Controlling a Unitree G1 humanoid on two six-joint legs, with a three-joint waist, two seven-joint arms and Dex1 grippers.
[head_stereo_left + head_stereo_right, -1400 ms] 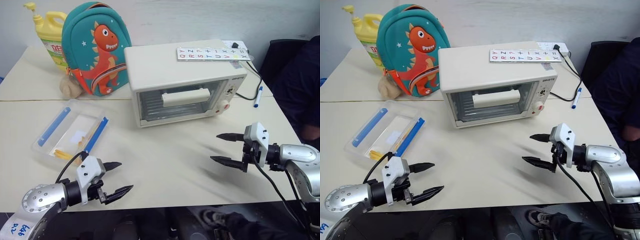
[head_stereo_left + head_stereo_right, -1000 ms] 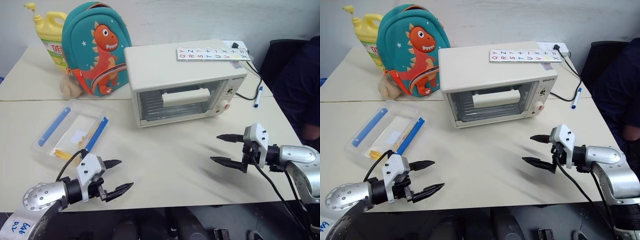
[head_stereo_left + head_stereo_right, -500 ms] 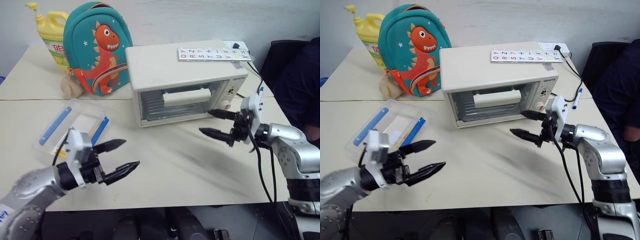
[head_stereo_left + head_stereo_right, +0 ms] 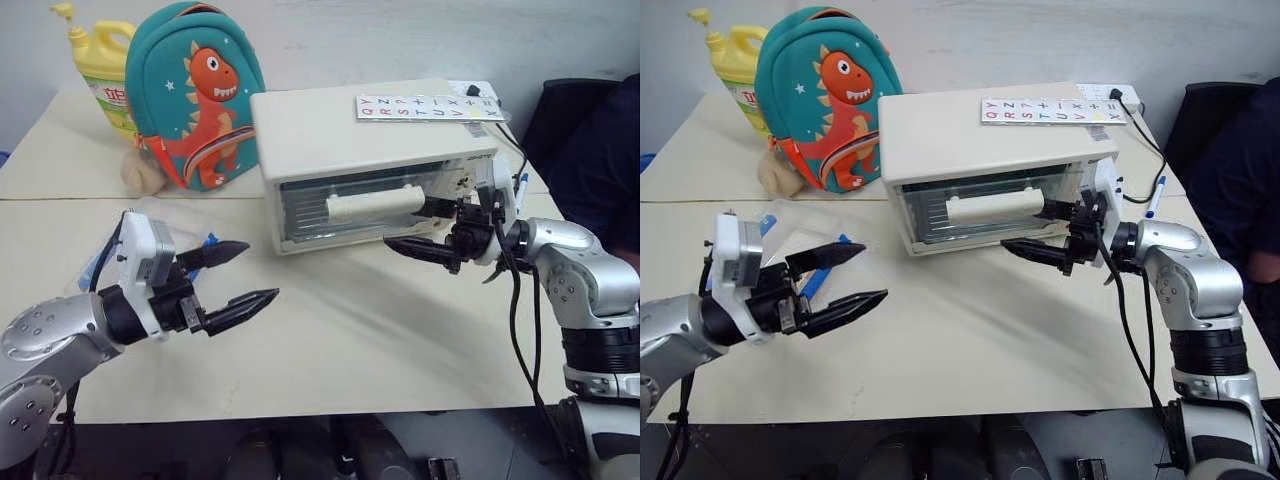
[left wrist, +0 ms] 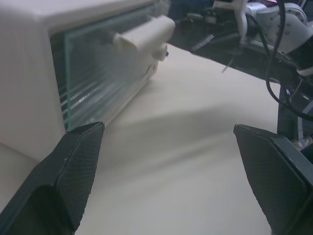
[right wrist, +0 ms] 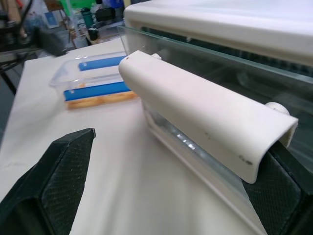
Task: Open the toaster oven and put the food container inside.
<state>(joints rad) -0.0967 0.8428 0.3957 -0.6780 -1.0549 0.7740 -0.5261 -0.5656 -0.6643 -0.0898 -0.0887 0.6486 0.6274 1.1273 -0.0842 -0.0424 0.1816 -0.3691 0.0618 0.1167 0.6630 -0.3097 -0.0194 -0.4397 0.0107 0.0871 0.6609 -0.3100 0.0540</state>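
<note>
The cream toaster oven (image 4: 340, 130) stands at the table's middle back. Its bar handle (image 4: 372, 205) lies across the glass door, and I cannot tell whether the door is fully shut. My right gripper (image 4: 408, 226) is open and points left at the handle's right end. In the right wrist view the handle (image 6: 195, 115) runs between its fingers (image 6: 54, 186), with no contact visible. The clear food container (image 4: 805, 225) with blue clips lies at the left, also visible as the container (image 6: 98, 78). My left gripper (image 4: 258, 272) hovers open and empty in front of it, partly hiding it.
A teal dinosaur backpack (image 4: 190, 100), a yellow bottle (image 4: 100, 70) and a beige soft toy (image 4: 140, 172) stand at the back left. A letter card (image 4: 425, 107) lies on the oven's top. A pen (image 4: 518, 190) and cable lie at its right. A person in dark clothing (image 4: 600, 150) sits at the far right.
Both grippers have risen off the front of the table. The right one swung left up to the oven's handle. The left one lifted in front of the container.
</note>
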